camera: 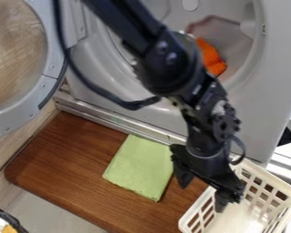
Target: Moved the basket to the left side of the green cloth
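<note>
The black gripper (203, 190) hangs at the lower right, over the upper-left part of the basket. It is open, its two fingers well apart: one is above the wooden board beside the cloth, the other over the basket's inside. The white plastic basket (196, 217) with slotted walls stands at the bottom right, to the right of the green cloth. That cloth (140, 167) lies flat on the brown board, left of the gripper. Part of the basket's near-cloth rim is hidden behind the gripper.
The brown wooden board (72, 159) spans the lower middle. Behind it stands a grey machine with a round opening, an orange cloth (212, 57) inside. Its open round door (47, 68) is at the upper left. A dark-rimmed container (7, 218) sits at the bottom left.
</note>
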Tool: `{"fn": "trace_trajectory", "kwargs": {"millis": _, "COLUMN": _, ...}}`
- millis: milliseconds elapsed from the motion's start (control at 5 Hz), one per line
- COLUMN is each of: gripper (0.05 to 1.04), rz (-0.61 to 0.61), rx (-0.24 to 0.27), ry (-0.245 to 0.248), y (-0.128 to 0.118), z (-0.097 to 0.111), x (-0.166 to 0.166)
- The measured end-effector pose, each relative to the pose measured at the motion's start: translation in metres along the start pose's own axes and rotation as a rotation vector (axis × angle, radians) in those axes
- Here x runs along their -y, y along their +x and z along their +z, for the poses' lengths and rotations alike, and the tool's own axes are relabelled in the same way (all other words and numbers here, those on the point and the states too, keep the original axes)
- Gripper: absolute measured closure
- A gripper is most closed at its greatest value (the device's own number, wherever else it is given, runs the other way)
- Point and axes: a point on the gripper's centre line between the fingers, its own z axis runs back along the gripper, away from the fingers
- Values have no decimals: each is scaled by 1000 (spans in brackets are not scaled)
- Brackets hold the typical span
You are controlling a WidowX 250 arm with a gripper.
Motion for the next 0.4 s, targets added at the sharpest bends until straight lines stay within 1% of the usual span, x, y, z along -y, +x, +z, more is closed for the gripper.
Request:
{"fn": "trace_trajectory", "kwargs": {"millis": 200, "gripper": 85, "rz": 8, "rx": -59, "ry": 7, "y": -4, "z": -22, "x": -1}}
{"fn": "trace_trajectory", "kwargs": {"millis": 400, "gripper": 135, "rz": 7, "rx": -78, "ry": 14, "y": -8, "z": -30, "x": -3}}
